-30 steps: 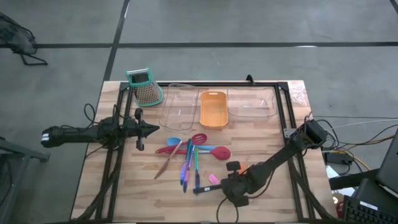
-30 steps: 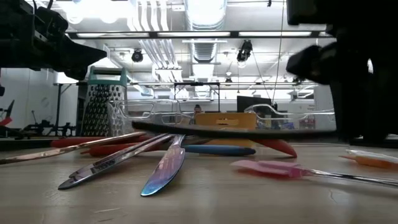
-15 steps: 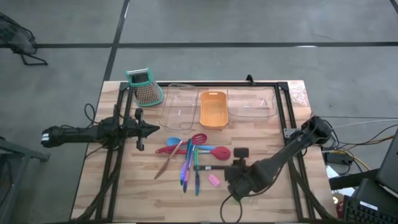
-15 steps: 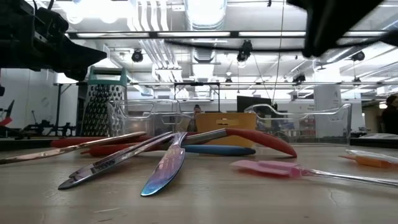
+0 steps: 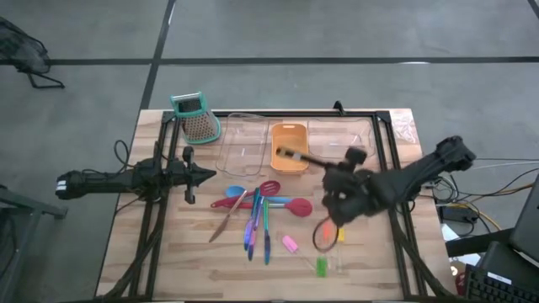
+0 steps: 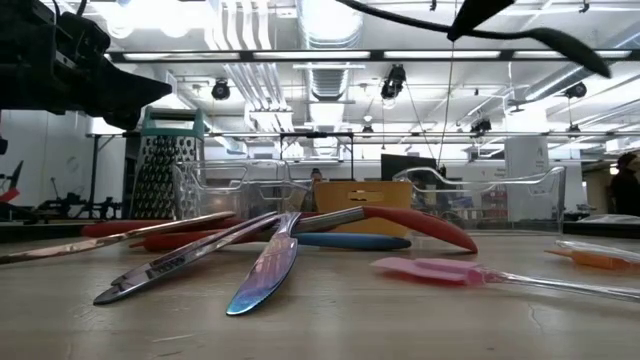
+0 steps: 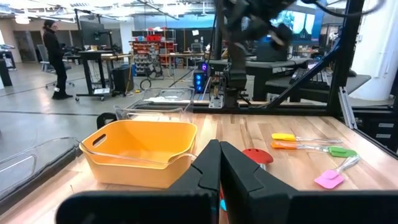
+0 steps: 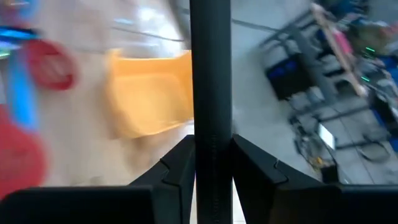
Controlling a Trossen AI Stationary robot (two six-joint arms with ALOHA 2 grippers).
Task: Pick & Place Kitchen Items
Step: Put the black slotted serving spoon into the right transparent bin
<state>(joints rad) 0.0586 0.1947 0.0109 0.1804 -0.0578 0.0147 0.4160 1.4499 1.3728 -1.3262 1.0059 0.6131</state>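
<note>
My right gripper (image 5: 333, 173) hangs above the table's right middle, shut on a long black spoon (image 5: 301, 157) whose free end reaches over the orange tray (image 5: 289, 143). In the low view the spoon (image 6: 556, 40) crosses the top, slanted. Red spatulas (image 5: 268, 203), a blue spoon (image 5: 236, 192) and thin blue, purple and green sticks (image 5: 257, 229) lie in a heap mid-table. A pink piece (image 5: 290, 244), an orange piece (image 5: 328, 231) and a green piece (image 5: 321, 268) lie flat near the front. My left gripper (image 5: 210, 176) hovers shut at the left, pointing level. My right gripper pinches the black spoon's straight shaft (image 8: 211, 146) between its two fingers (image 8: 180, 168), which lie across it. The fingers come slanting down from the table's right. The spoon is lifted clear of the table, tilted, with one end (image 5: 280, 151) over the orange tray.
A teal-topped metal grater (image 5: 195, 118) stands at the far left. Clear trays (image 5: 244, 143) (image 5: 343, 140) flank the orange tray along the far side. A black frame rail (image 5: 383, 147) runs down the table's right side. A person stands far off in the room (image 7: 55, 59).
My right gripper has risen from the near edge and swung toward the far edge and the orange tray, turning as it went. The black spoon has left the table with it and now points at the tray. The pieces under the arm have come into view.
</note>
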